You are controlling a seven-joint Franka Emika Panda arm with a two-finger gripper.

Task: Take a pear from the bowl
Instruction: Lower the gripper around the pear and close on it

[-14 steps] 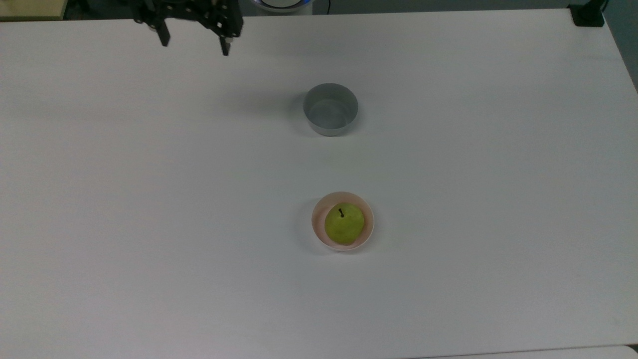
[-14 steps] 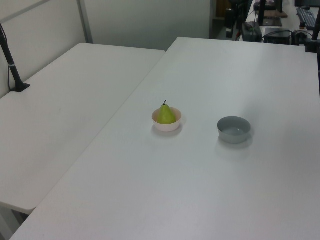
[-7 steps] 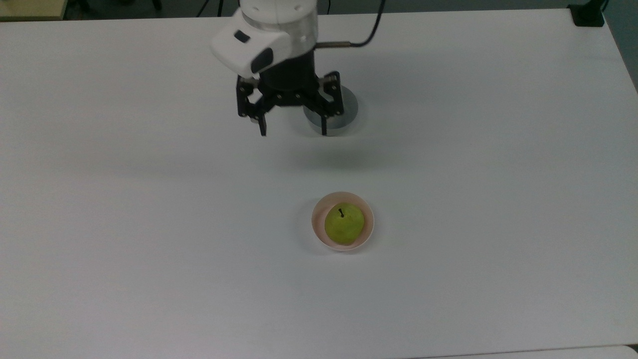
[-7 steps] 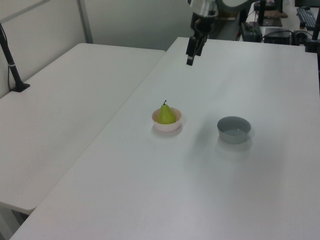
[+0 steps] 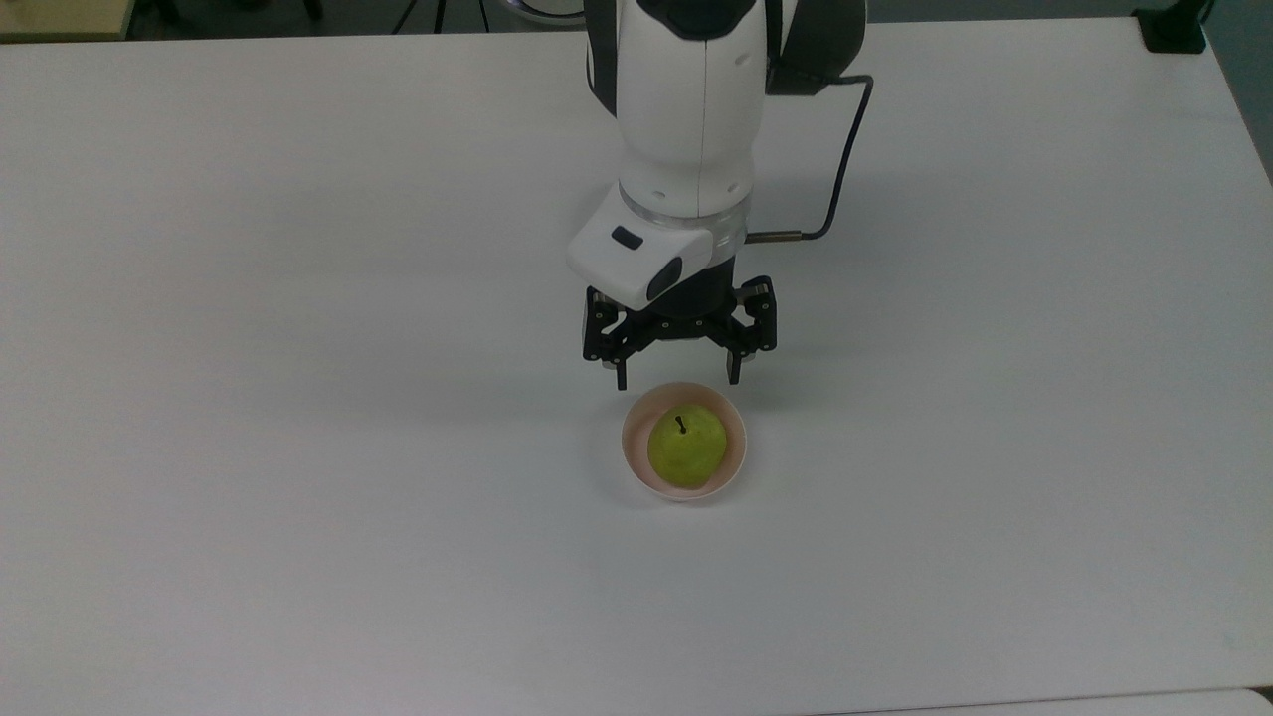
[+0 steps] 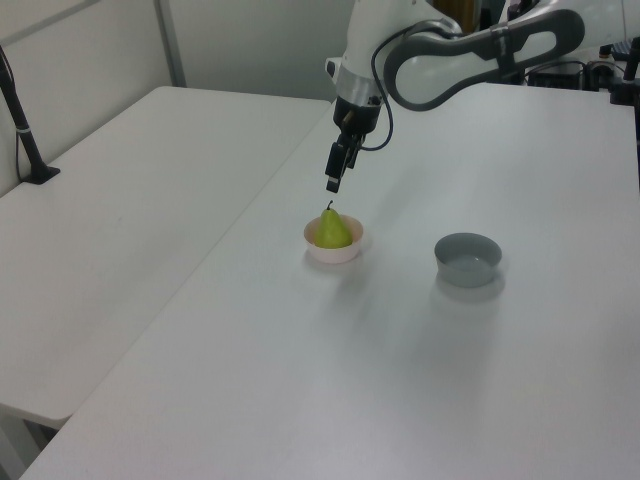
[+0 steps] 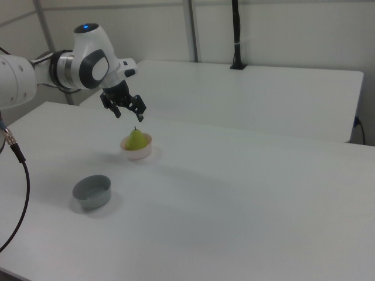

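Observation:
A yellow-green pear (image 5: 685,447) (image 6: 333,229) (image 7: 136,139) with a dark stem stands upright in the shallow pale pink bowl (image 5: 635,460) (image 6: 331,253) (image 7: 137,154) near the middle of the white table. My gripper (image 5: 677,379) (image 6: 331,183) (image 7: 129,116) hangs open above the table, just short of the bowl's rim toward the top view's top. Its black fingers point down and hold nothing. The tips are a little higher than the pear's stem in the left view.
A deeper grey bowl (image 6: 467,259) (image 7: 91,191) stands empty at the left view's right; the arm hides it in the top view. A second white table (image 6: 130,200) adjoins along the left view's left. A black post (image 7: 236,35) stands on the far table.
The arm has swept from the table's far edge, over the grey bowl, down the top view to just above the pink bowl's rim. The fingers stayed open. Pear and bowls have not moved.

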